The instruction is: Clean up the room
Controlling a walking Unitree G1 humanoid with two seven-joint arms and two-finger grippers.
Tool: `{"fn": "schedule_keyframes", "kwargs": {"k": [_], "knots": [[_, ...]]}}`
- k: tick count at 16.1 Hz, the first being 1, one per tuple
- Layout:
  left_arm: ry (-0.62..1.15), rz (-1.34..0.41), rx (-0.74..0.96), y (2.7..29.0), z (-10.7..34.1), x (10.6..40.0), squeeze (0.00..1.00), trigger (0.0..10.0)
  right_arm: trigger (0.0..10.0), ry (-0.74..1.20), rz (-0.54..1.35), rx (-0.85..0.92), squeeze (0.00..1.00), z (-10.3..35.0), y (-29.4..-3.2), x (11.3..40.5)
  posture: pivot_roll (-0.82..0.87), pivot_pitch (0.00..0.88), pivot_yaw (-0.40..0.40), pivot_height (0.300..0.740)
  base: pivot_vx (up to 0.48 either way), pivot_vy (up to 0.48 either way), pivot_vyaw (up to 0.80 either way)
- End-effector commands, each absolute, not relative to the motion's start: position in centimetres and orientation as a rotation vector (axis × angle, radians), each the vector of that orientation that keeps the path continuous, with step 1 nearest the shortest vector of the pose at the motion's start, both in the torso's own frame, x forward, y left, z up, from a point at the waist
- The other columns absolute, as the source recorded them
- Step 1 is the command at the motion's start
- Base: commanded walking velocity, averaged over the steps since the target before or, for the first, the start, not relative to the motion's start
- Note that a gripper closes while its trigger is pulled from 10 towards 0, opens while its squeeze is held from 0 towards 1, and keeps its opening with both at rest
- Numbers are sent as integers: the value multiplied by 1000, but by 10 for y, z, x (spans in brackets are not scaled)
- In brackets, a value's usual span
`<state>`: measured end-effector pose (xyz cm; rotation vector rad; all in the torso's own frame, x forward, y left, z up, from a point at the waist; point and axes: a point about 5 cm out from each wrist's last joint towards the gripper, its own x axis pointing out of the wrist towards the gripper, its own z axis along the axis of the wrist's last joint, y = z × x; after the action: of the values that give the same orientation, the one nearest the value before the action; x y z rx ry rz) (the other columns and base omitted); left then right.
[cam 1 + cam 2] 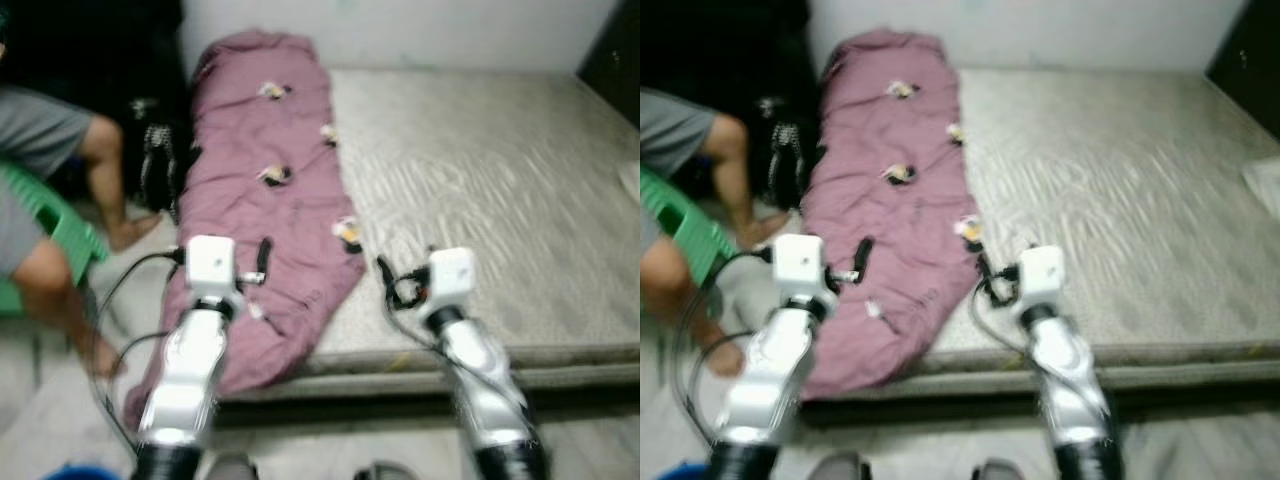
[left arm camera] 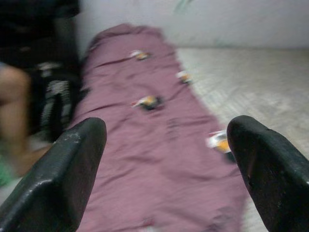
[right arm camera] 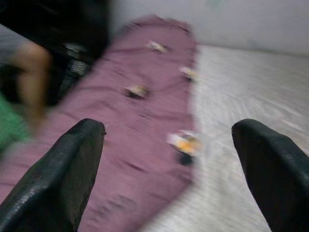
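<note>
Nearest, both silver arms reach forward over the near edge of a low mattress (image 1: 500, 180). The left gripper (image 2: 164, 164) hangs above the near end of a mauve blanket (image 1: 260, 200), its two black fingers (image 2: 63, 174) spread wide apart with nothing between them. The right gripper (image 3: 169, 169) hovers just beside the blanket's right edge, over the bare grey mattress, and its fingers (image 3: 58, 174) are likewise parted and empty. Small printed motifs lie scattered along the blanket: one with an orange patch sits at the blanket's right edge, near the right wrist; a second lies farther up in the middle of the cloth; a third (image 1: 328, 132) is at the right edge beyond that; a fourth (image 1: 272, 91) rests close to the far end. On the robot's left a person (image 1: 50, 190) sits on a green chair (image 1: 55, 235), bare feet on the floor. Farthest off, a pale wall (image 1: 400, 30) runs behind the mattress. Everything is somewhat blurred.
</note>
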<state>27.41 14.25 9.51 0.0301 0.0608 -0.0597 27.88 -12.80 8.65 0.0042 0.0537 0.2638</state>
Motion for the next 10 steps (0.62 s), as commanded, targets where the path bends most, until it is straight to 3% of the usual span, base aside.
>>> {"fn": "schedule_keyframes", "kwargs": {"k": [1,10], "knots": [[26,-74,32,137,101,276,0,10000,10000,50,248,-16,0,88,-137,280,-14,29,-28,740,0,480,0],[-18,-165,-28,132,108,270,0,10000,10000,62,239,-14,0,85,-136,277,-15,43,-26,740,0,0,0]]}}
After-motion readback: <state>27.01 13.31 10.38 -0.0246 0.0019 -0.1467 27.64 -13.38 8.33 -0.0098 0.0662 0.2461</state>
